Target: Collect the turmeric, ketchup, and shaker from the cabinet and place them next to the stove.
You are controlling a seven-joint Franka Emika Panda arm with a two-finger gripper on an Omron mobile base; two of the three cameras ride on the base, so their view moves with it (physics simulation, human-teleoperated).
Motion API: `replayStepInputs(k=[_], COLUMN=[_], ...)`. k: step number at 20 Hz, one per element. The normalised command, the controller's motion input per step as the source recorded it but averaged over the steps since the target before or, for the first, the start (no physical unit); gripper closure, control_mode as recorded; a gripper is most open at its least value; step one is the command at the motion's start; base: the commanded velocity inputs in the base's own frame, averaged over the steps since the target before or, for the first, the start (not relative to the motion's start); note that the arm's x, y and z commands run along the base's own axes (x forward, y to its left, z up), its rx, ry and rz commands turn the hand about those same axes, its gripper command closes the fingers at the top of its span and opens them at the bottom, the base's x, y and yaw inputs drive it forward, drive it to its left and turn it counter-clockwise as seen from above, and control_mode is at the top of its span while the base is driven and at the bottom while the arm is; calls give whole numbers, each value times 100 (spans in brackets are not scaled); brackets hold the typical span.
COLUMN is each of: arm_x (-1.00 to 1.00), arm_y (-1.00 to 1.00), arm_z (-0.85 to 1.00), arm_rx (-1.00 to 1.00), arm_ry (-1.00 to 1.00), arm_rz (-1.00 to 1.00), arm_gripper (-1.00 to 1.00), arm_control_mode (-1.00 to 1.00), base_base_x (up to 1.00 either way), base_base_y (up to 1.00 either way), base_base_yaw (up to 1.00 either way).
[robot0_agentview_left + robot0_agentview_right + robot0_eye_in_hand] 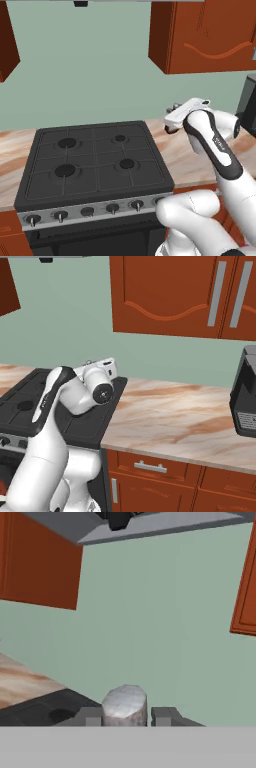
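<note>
My gripper (pixel 127 716) is shut on a small squat cylinder with a rounded, speckled grey top, which I take for the shaker (pixel 125 704). In the left base view the gripper (pixel 171 118) hangs above the counter strip just right of the black stove (pixel 95 160), pointing at the back wall. The stove's back corner (pixel 50 709) lies low on the left in the hand view. The shaker's body is hidden by the fingers. Turmeric, ketchup and the doorless shelf niche are out of view.
A marbled counter (pixel 170 416) runs right of the stove to a dark espresso machine (pixel 245 401). Arched-door wall cabinets (pixel 165 296) hang above it. A grey range hood (pixel 150 524) sits over the stove. My own arm (pixel 215 145) crosses the counter.
</note>
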Motion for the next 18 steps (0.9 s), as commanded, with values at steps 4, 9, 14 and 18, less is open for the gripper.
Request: replayStepInputs(k=[4,9,14,18], arm_x=[73,56,46,14], arm_y=[-35,-67,-47,-6], arm_z=[-65,-60,-67,-64], arm_rx=[0,0,0,-6], arm_ry=[7,1,0,-1], arm_rz=[16,19,17,9], arm_gripper=[100,100,100,100], arm_control_mode=[-100,-100,-100,-100], base_base_x=[0,0,0,0], base_base_y=[0,0,0,0], base_base_yaw=[0,0,0,0])
